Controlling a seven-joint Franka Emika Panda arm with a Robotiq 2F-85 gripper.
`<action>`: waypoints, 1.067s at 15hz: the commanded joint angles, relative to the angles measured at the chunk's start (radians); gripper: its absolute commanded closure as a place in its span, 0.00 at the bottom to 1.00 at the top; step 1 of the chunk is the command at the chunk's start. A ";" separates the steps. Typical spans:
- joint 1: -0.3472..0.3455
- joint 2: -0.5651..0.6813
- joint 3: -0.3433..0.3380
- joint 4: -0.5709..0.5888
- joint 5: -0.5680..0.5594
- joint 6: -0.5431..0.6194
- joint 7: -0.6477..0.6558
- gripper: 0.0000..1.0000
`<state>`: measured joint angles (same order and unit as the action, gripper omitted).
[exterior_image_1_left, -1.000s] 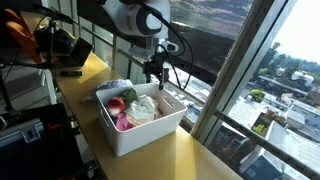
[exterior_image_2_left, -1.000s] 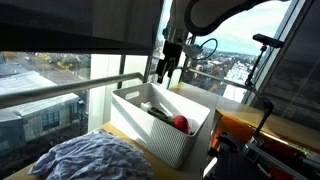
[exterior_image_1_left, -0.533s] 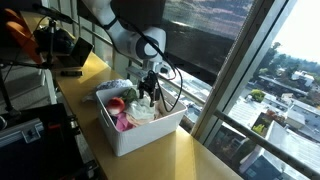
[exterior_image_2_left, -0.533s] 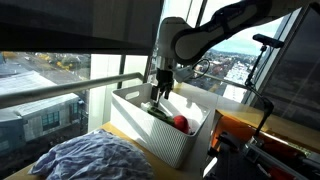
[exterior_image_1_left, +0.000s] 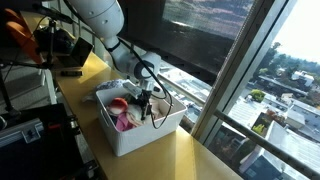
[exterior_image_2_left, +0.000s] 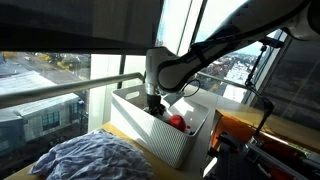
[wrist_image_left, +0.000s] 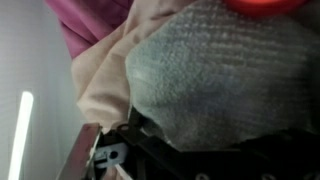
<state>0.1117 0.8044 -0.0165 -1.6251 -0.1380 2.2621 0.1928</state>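
Robotiq gripper (exterior_image_1_left: 147, 104) is down inside the white rectangular plastic bin (exterior_image_1_left: 138, 140), wrist pointing downward in both exterior views. The bin stands on the yellowish wooden counter (exterior_image_1_left: 200, 160), just beside the window (exterior_image_1_left: 270, 100).

Wrist view: we see the grey knitted cloth (wrist_image_left: 215, 80) filling most of the frame, right up against the dark gripper body at the lower edge. The cream-coloured cloth (wrist_image_left: 105, 85) lies beside the grey one, touching it. The pink cloth (wrist_image_left: 90, 25) sits beyond that, against the bin's pale wall. A round red object (wrist_image_left: 262, 4) peeks in at the top edge, touching the grey knit.

We cannot tell whether the jaws stand apart or together, since the fingertips are hidden among the fabric in every view.

In an exterior view a crumpled blue-grey fabric (exterior_image_2_left: 88, 158) lies outside the bin, well apart from the gripper.
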 joint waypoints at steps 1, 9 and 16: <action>-0.003 0.097 -0.006 0.083 0.031 -0.016 -0.003 0.28; -0.058 -0.052 -0.004 -0.018 0.044 -0.061 -0.076 0.87; -0.114 -0.259 -0.007 -0.133 0.049 -0.114 -0.163 1.00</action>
<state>0.0242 0.6632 -0.0229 -1.6947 -0.1085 2.1996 0.0831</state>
